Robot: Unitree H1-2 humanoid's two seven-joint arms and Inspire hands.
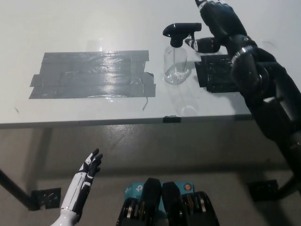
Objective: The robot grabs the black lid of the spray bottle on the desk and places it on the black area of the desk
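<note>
A clear spray bottle (pixel 175 63) stands upright on the white desk (pixel 94 23), topped by its black trigger lid (pixel 178 33). My black right hand (pixel 214 26) is raised over the desk just right of the lid, fingers apart, thumb reaching toward the trigger; it holds nothing. A black square patch (pixel 216 73) lies right of the bottle, partly hidden under my right forearm. My white left hand (pixel 89 167) rests open below the desk's front edge at lower left.
A large grey tape patch (pixel 91 75) covers the desk left of the bottle. The desk's front edge (pixel 141 121) runs across the middle. Below it is bare floor with a table leg foot (pixel 44 197) at lower left.
</note>
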